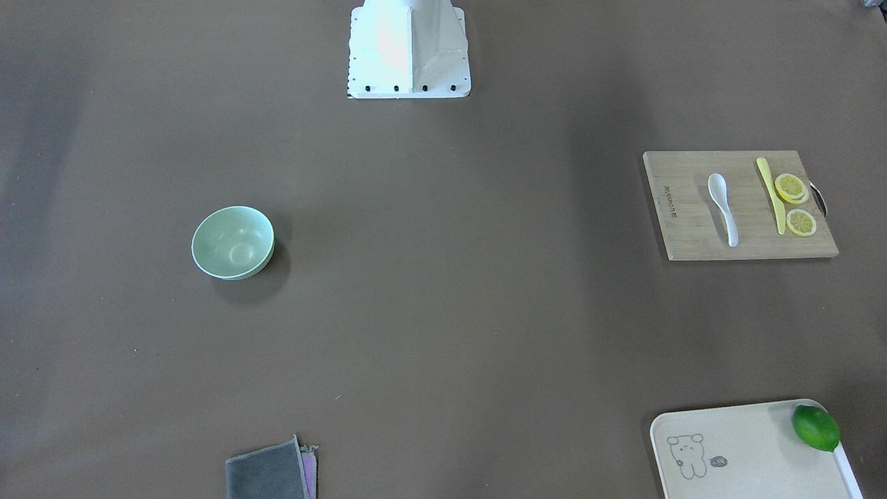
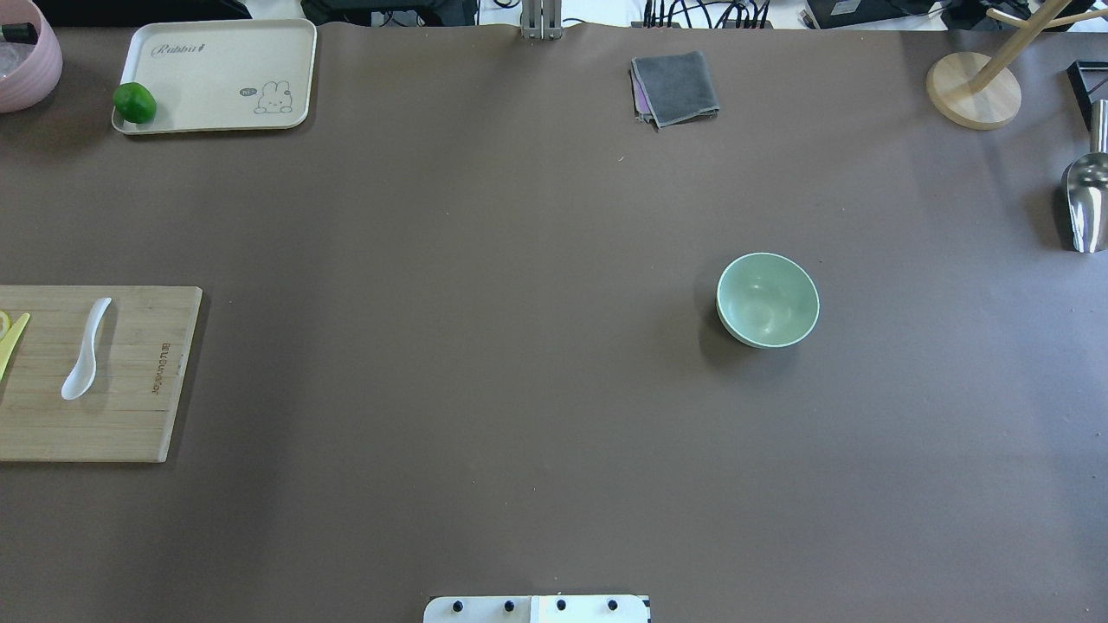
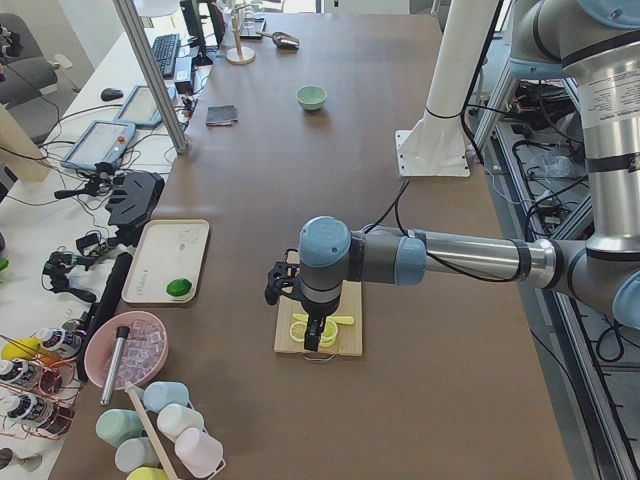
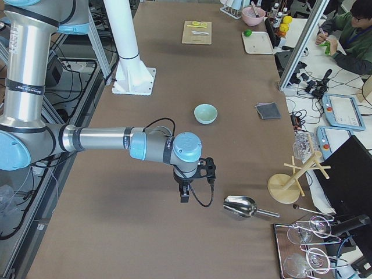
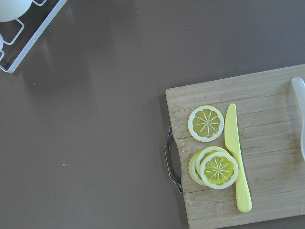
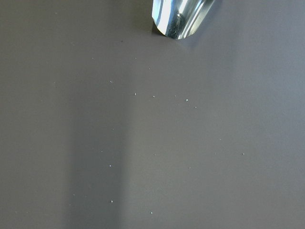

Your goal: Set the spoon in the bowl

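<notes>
The white spoon (image 1: 723, 208) lies on a wooden cutting board (image 1: 693, 235), scoop toward the robot; it also shows in the overhead view (image 2: 86, 350) and at the right edge of the left wrist view (image 5: 300, 114). The mint-green bowl (image 1: 232, 242) stands upright on the table's other half, seen from overhead (image 2: 768, 300). My left gripper (image 3: 312, 340) hangs over the board's outer end, near the lemon slices. My right gripper (image 4: 184, 196) hangs over bare table, short of the bowl (image 4: 206, 114). Whether either gripper is open or shut, I cannot tell.
A yellow knife (image 1: 771, 195) and lemon slices (image 1: 791, 188) share the board. A cream tray (image 2: 216, 52) holds a lime (image 2: 135, 102). A grey cloth (image 2: 676, 86), a metal scoop (image 2: 1086, 199) and a wooden stand (image 2: 973, 90) sit along the far and right edges.
</notes>
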You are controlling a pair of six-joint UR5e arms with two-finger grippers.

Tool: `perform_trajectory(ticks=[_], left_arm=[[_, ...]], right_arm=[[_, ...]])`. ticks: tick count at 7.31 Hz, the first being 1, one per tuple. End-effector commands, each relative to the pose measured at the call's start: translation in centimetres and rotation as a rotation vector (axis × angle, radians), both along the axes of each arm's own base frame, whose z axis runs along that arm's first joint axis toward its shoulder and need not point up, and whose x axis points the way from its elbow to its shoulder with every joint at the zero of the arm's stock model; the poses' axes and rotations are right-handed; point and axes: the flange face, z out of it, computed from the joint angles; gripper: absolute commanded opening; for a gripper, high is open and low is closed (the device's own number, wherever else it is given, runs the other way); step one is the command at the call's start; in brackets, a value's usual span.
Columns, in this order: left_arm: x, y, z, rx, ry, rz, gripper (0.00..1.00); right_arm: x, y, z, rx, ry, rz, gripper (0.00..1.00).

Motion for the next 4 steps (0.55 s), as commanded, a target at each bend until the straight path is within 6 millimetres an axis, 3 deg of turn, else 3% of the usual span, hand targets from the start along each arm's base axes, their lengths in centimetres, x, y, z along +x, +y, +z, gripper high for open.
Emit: perform_trajectory(ticks=[1, 3, 4], left_arm=[[-0.1, 0.0, -0.4, 0.014, 0.000, 0.003, 0.98], [-0.1, -0.3, -1.4, 0.037, -0.004, 0.004, 0.98], [-0.1, -0.8, -2.3, 0.056, -0.003, 0.002, 0.98]], right_arm=[[0.0, 0.0, -0.1, 0.005, 0.000, -0.002, 1.00], [0.0, -0.3, -1.2, 0.060, -0.001, -0.005, 1.00], [0.0, -0.8, -1.9, 0.180, -0.001, 0.002, 1.00]])
